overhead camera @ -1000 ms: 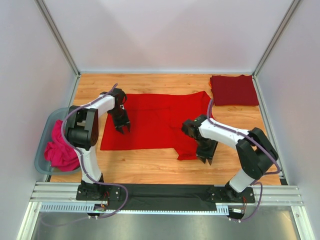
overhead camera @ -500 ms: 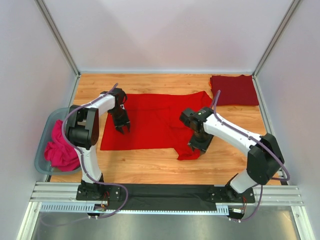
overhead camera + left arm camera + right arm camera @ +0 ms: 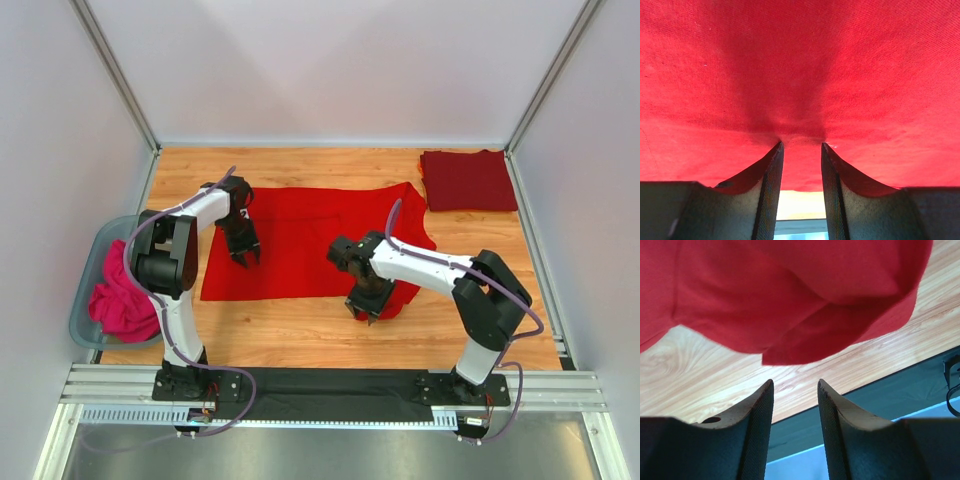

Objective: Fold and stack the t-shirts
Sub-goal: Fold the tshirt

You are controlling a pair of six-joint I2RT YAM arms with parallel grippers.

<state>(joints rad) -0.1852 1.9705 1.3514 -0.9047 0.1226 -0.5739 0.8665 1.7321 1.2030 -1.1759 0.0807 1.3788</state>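
The bright red t-shirt [image 3: 310, 240] lies spread flat on the wooden table. The darker maroon t-shirt [image 3: 468, 180] lies folded at the back right corner. My left gripper [image 3: 245, 257] stands on the left part of the red shirt. In the left wrist view the left gripper [image 3: 801, 146] has its jaws a little apart, tips pressed on the red cloth [image 3: 800, 75]. My right gripper [image 3: 366, 307] is at the red shirt's near right sleeve. In the right wrist view the right gripper [image 3: 795, 383] is open and empty, just short of the sleeve's edge [image 3: 805, 347].
A blue-grey bin [image 3: 88, 262] with a pink cloth [image 3: 120, 300] stands at the left table edge. A black mat [image 3: 330, 385] runs along the near edge by the arm bases. Grey walls close in the left, right and back.
My right arm has swung left along the near edge, from right of the sleeve to over it. The left arm and both shirts have not moved.
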